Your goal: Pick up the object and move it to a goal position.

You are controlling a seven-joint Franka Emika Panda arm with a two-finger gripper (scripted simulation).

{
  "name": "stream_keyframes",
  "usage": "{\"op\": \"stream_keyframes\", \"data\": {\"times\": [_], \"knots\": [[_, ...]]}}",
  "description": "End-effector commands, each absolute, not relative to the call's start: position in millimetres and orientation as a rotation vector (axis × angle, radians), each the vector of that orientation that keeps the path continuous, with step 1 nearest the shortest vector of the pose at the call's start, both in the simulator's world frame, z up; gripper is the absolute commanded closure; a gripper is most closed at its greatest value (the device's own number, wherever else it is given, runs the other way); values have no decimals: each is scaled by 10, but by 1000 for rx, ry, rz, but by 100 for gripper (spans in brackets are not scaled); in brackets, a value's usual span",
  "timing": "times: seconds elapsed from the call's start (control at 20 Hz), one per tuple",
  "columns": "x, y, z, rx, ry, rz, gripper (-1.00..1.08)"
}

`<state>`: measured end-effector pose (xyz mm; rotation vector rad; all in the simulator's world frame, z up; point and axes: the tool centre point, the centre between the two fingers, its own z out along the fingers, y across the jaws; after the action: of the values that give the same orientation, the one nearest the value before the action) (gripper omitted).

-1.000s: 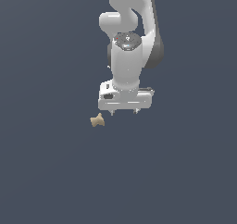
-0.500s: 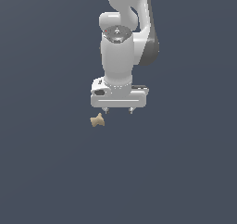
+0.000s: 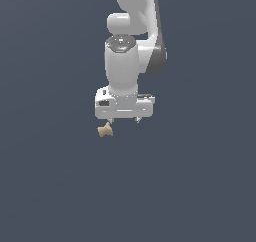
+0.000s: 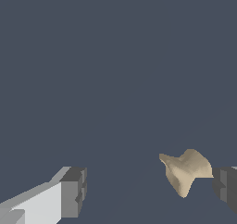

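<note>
The object (image 3: 104,130) is a small tan lump with stubby lobes, lying on the dark surface. My white gripper (image 3: 123,120) hangs just above it and slightly toward the exterior view's right, fingers pointing down. In the wrist view the object (image 4: 185,170) sits close beside one dark fingertip (image 4: 225,187), inside the gap, while the other fingertip (image 4: 74,191) stands far from it. The gripper (image 4: 149,190) is open and holds nothing.
A flat, uniform dark grey surface (image 3: 60,186) stretches in every direction. The white arm (image 3: 132,31) rises above the gripper toward the top of the exterior view.
The gripper has shifted toward the exterior view's left, closer over the object, and its wrist has turned. The object has not moved.
</note>
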<state>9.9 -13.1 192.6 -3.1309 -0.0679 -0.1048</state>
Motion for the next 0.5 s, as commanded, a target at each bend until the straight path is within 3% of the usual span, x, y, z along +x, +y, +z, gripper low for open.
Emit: {"op": "stream_keyframes", "data": {"times": [0.0, 0.45], "knots": [[74, -212, 1851, -3133, -105, -97, -92], [-98, -630, 1456, -3128, -318, -57, -92]]}}
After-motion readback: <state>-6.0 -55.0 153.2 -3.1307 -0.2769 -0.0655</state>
